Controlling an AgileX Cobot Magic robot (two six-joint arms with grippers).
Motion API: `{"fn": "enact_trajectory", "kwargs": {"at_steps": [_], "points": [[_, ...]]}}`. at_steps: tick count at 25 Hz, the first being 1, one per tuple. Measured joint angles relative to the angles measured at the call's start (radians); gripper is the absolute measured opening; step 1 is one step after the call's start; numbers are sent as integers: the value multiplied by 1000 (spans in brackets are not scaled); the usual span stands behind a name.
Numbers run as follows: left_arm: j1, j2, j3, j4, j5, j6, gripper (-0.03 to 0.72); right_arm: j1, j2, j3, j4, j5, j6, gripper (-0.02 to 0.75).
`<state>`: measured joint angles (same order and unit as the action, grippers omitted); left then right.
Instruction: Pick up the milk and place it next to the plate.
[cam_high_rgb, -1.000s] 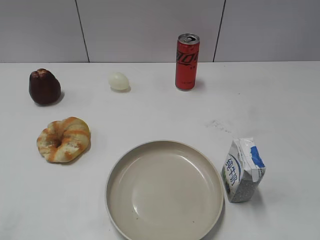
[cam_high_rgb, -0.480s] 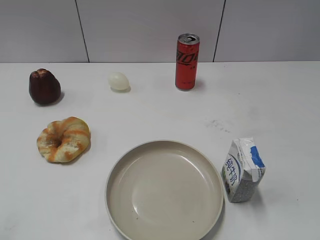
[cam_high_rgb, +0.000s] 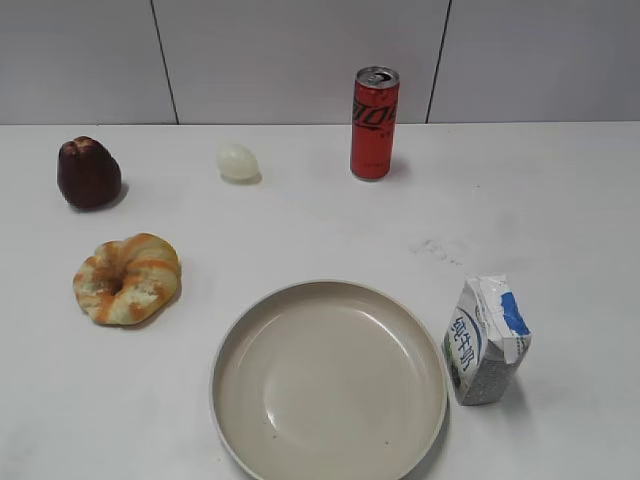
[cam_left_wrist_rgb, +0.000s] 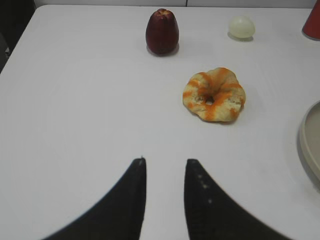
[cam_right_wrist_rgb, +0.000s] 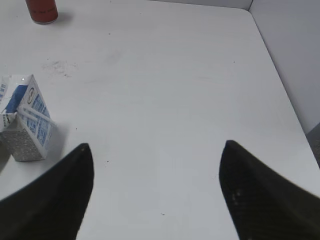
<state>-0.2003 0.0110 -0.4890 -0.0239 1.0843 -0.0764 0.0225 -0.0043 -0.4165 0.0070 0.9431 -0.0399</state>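
Note:
The milk (cam_high_rgb: 486, 340) is a small white and blue gable-top carton standing upright just right of the plate (cam_high_rgb: 232, 345), a wide beige dish at the front centre. The carton also shows at the left of the right wrist view (cam_right_wrist_rgb: 26, 117). My right gripper (cam_right_wrist_rgb: 157, 150) is open wide and empty, above bare table to the right of the carton. My left gripper (cam_left_wrist_rgb: 165, 161) has a narrow gap between its fingers and holds nothing, above bare table near the front left. The plate's rim shows at the right edge of the left wrist view (cam_left_wrist_rgb: 306, 135). Neither gripper shows in the exterior view.
A red soda can (cam_high_rgb: 374, 123) stands at the back centre. A pale egg (cam_high_rgb: 238, 162) and a dark red fruit (cam_high_rgb: 88, 173) lie at the back left. An orange-striped bread ring (cam_high_rgb: 127, 278) lies left of the plate. The table's right edge (cam_right_wrist_rgb: 280, 80) is near.

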Motion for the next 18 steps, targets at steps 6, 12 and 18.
{"fn": "enact_trajectory", "kwargs": {"at_steps": [6, 12, 18], "points": [[1, 0, 0, 0, 0, 0, 209, 0, 0, 0, 0, 0, 0, 592], [1, 0, 0, 0, 0, 0, 209, 0, 0, 0, 0, 0, 0, 592], [1, 0, 0, 0, 0, 0, 209, 0, 0, 0, 0, 1, 0, 592]]}}
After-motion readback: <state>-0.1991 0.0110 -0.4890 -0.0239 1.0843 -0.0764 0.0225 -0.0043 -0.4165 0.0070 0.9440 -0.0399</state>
